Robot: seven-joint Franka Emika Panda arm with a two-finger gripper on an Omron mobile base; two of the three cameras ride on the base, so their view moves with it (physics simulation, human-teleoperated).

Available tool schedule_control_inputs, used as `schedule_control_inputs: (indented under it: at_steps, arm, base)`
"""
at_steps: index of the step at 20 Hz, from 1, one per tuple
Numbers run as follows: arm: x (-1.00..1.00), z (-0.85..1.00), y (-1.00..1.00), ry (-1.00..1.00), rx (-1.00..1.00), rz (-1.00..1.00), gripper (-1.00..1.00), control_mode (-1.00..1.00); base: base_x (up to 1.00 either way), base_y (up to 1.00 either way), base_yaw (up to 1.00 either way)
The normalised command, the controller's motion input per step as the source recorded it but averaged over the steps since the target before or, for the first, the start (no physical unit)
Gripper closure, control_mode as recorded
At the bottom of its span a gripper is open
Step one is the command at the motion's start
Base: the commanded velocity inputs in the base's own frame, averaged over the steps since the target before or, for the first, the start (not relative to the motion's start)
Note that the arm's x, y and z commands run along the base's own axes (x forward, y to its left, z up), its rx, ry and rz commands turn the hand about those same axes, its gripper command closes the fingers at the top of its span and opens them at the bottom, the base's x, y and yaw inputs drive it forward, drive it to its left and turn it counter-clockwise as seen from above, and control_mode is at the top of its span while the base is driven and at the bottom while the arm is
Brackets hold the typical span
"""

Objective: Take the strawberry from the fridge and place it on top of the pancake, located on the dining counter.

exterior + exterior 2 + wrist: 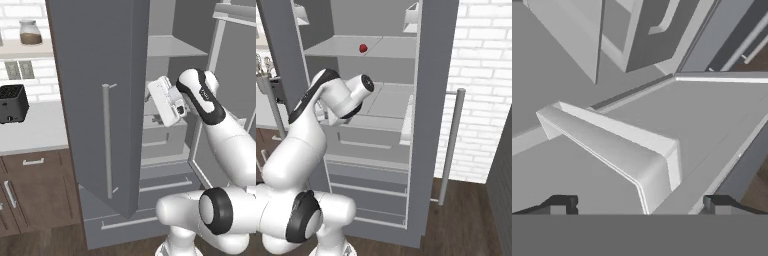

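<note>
Our arm [306,145] reaches into the open fridge [376,135], gripper [637,204] spread wide and empty over a middle shelf. On the shelf above sits the strawberry [363,48]: we judge it light, soft, easily bruised, best pinched gently across its middle.

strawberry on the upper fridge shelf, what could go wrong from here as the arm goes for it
The strawberry sits on a shelf above the hand, which is down among the lower shelves of the fridge. Lifting straight up, the gripper could knock that shelf's front edge. The open left door stands close to the arm, so a wide swing may hit it. The fruit is tiny and round, so a slightly off approach could roll it away.
</note>
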Motion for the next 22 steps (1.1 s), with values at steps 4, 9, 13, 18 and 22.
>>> schedule_control_inputs:
  at_steps: [4,9,13,18,22]
  arm:
    - [0.14,-0.23,0.01,0.0,0.02,0.04,-1.0,-1.0]
    - [0.13,-0.15,0.0,-0.03,0.0,0.02,-1.0,-1.0]
    - [0.02,-0.06,0.1,-0.01,0.0,0.07,-1.0,-1.0]
    - [0.0,-0.06,0.28,0.0,0.0,0.05,-1.0,-1.0]
    - [0.0,-0.01,0.26,0.0,0.0,0.01,-1.0,-1.0]
  base:
    - [0.0,0.0,0.0]
    - [0.0,0.0,0.0]
    - [0.0,0.0,0.0]
    - [0.0,0.0,0.0]
    - [0.0,0.0,0.0]
